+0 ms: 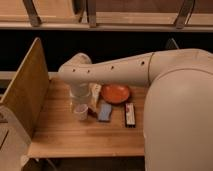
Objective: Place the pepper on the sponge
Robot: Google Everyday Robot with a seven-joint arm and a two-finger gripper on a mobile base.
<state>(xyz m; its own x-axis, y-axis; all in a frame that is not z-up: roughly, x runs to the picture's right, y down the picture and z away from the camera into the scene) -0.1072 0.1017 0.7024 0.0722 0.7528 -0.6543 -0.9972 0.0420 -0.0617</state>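
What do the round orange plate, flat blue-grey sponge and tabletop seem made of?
Round orange plate: smooth, slightly shiny, plastic or glazed ceramic. Flat blue-grey sponge: matte, probably soft foam. Tabletop: light wood, judging by colour. The pale gripper hovers just beside the sponge.

The sponge (105,111), a flat blue-grey rectangular pad, is laid flat on the surface (75,136), and the pepper (92,113), small, stubby and reddish, is seen just beside the sponge, between it and the opened hand (80,109).
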